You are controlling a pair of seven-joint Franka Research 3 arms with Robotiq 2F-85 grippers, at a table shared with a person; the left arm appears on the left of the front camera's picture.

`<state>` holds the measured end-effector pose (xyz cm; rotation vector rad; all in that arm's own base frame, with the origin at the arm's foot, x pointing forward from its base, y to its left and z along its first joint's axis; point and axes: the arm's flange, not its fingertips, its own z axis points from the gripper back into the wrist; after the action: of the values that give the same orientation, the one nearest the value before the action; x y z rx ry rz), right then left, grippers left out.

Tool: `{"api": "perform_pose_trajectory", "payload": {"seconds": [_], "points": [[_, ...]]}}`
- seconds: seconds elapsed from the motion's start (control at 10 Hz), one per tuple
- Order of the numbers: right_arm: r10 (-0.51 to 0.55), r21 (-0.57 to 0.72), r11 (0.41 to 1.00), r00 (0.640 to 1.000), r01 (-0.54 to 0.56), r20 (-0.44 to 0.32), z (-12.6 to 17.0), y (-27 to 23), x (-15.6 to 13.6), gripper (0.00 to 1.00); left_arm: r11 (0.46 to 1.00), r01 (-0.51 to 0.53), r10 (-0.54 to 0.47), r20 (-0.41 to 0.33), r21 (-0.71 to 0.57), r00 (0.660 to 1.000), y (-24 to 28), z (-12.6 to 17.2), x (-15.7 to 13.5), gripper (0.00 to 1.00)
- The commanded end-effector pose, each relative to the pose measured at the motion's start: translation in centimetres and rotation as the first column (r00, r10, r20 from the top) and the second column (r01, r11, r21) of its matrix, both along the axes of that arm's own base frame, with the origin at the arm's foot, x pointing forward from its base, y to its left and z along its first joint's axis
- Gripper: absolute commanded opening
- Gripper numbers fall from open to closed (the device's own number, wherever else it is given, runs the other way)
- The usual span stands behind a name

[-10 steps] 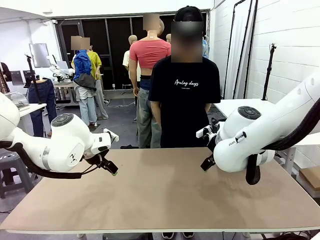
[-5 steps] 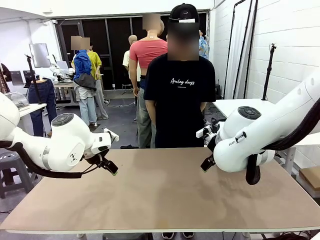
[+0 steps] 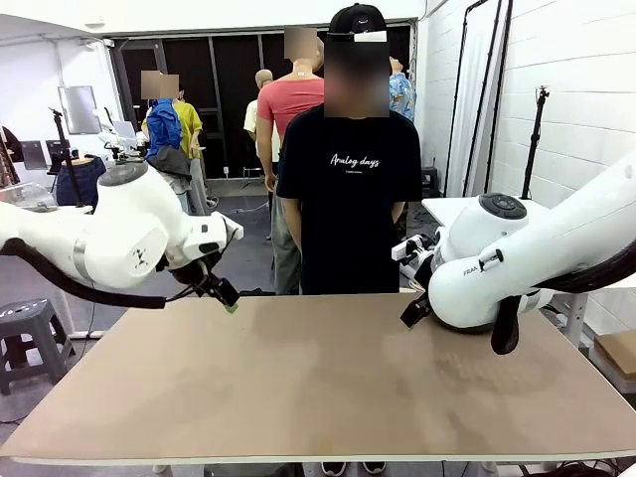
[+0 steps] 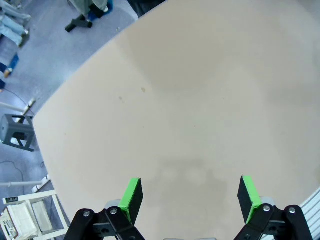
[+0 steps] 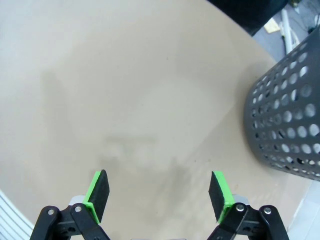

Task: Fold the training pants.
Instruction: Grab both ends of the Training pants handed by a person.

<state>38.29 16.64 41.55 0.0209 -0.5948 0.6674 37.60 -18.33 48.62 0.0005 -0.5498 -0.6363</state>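
Observation:
The training pants are out of view. The tan table [image 3: 318, 388] lies under both arms. My left gripper [image 3: 228, 299] hangs open above the table's far left part; in the left wrist view its green pads [image 4: 132, 198] stand wide apart over bare tabletop, left gripper [image 4: 190, 196]. Near the far right edge my right gripper [image 3: 409, 318] is open too, and the right wrist view has the right gripper [image 5: 159, 194] with nothing between its fingers.
A person in a black T-shirt [image 3: 348, 199] stands at the far edge of the table, between the two arms, arms down. A dark perforated basket [image 5: 285, 125] stands on the table near its edge on the right arm's side.
My left arm has lifted and swung toward the far edge, raising its gripper. The right arm rose slightly. The person shifted a little to the left.

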Motion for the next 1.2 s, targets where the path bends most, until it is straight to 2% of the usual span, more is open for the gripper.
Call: {"api": "perform_pose_trajectory", "payload": {"seconds": [0.0, 0.5, 0.8, 1.1], "points": [[0.017, 0.04, 0.999, 1.0, -0.018, 0.024, 2.7, -1.2, -3.0, 1.0, 1.0, -0.011, 0.012, 0.027, -0.014, 1.0, -0.8, 2.1, -1.0, 1.0], [0.024, 0.058, 0.998, 0.994, -0.03, 0.111, 8.5, -1.9, -5.9, 1.0, 0.999, -0.02, 0.022, 0.052, -0.032, 0.998, -1.6, 5.5, -1.4, 1.0], [0.019, 0.067, 0.997, 0.992, -0.028, 0.127, 9.8, -2.1, -6.2, 1.0, 0.998, -0.048, 0.049, 0.036, -0.043, 0.998, -1.1, 5.5, -0.7, 1.0], [0.026, 0.03, 0.999, 0.993, -0.029, 0.112, 10.5, -2.2, -6.4, 1.0, 0.998, -0.054, 0.054, -0.026, -0.014, 0.998, -1.3, 5.7, -0.9, 1.0]]}}
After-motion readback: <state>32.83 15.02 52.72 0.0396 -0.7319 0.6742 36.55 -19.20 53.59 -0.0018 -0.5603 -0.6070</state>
